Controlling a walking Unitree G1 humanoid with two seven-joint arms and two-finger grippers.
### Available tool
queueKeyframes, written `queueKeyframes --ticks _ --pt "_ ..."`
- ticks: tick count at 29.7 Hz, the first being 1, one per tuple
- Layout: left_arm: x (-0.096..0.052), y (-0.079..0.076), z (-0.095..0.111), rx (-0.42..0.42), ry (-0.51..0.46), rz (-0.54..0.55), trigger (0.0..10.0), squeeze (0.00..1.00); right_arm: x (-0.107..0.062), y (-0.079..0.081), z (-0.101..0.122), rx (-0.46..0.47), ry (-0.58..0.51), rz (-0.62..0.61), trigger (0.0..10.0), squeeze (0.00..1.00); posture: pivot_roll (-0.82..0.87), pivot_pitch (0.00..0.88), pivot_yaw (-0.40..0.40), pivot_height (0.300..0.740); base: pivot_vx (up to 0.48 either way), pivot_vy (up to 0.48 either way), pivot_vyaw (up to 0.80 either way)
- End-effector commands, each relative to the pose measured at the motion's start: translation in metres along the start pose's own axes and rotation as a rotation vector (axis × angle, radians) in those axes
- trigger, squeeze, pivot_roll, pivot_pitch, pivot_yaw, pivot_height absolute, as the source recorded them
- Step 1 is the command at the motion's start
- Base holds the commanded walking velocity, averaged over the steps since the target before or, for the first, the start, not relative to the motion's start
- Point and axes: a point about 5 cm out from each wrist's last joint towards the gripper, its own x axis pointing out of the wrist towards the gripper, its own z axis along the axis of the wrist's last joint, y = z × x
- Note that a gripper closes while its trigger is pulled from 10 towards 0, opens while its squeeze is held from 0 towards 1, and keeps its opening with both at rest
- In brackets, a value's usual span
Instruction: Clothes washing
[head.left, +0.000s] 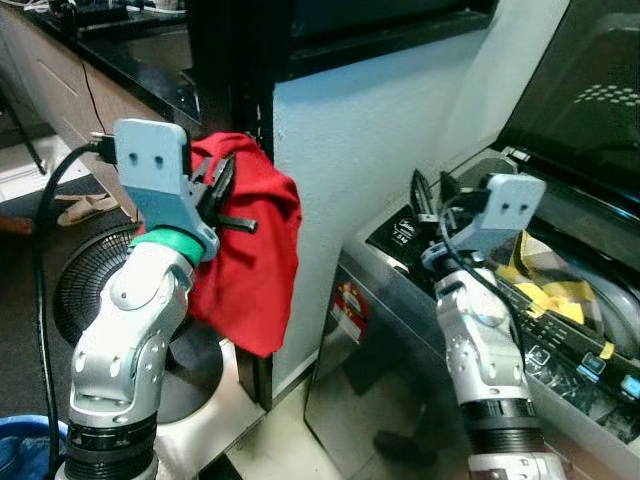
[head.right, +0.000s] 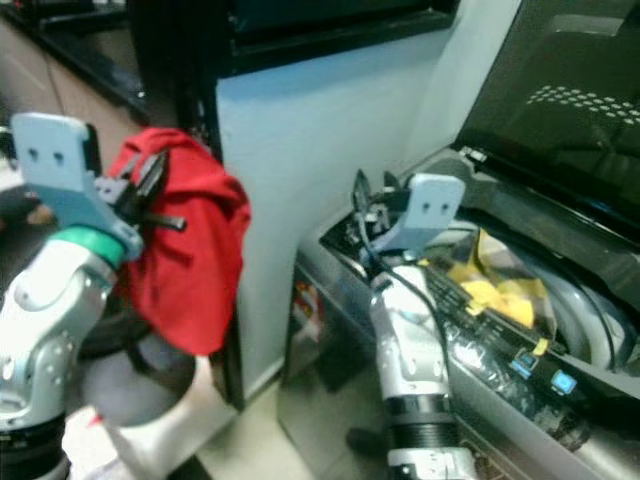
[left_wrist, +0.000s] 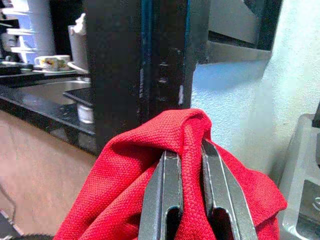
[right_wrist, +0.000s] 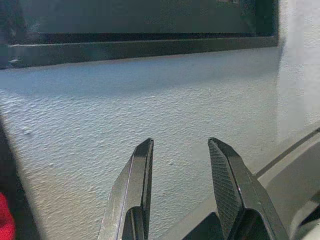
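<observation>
Room: pale textured wall (head.left: 370, 150) with a dark window frame above it; the open top-loading washing machine (head.left: 400, 260) stands against the wall's right side, and a dark kitchen surface (head.left: 140, 70) with a sink runs off to the wall's left.
Washing machine: lid (head.left: 590, 90) raised; something yellow (head.left: 545, 280) already lies in the drum, though I can't tell what kind of item it is.
Red garment (head.left: 255, 250): held up in the air to the left of the washing machine, in front of the dark post at the wall's edge, hanging down in loose folds, well clear of the drum.
Left gripper (left_wrist: 185, 165): fingers pressed together on a fold of the red garment, pinching it near its top.
Right gripper (right_wrist: 180, 185): fingers spread with nothing between them, raised over the near-left corner of the washing machine and facing the wall.
Floor: a round fan (head.left: 90, 280) sits below the garment, left of the washing machine.
Progress: by my reading, the garment is picked up and carried most of the way; it is not yet in the drum.
Left to do: swing the garment rightward over the open washing machine, let it drop in, then presumably shut the lid and start the wash.
</observation>
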Motion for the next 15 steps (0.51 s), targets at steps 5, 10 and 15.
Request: queueKeyframes --ticks 5,10,15 --pt "-0.0007 -0.0004 0.0035 0.008 -0.017 -0.001 10.0 0.0 0.0 0.0017 0.0007 0.007 -0.004 0.0 10.0 0.0 0.1 0.053 -0.024 0.715 0.0 0.0 -0.8" --pt "-0.0006 -0.0003 0.0033 0.008 -0.016 -0.002 10.0 0.0 -0.0005 0.0015 0.0007 0.007 -0.004 -0.004 10.0 0.0 0.1 0.053 -0.024 0.715 0.0 0.0 -0.8" --pt "-0.0003 -0.0004 0.0032 0.008 -0.015 -0.001 10.0 0.0 -0.0006 0.0011 0.0011 0.008 -0.007 -0.005 10.0 0.0 0.1 0.056 -0.022 0.715 0.0 0.0 -0.44"
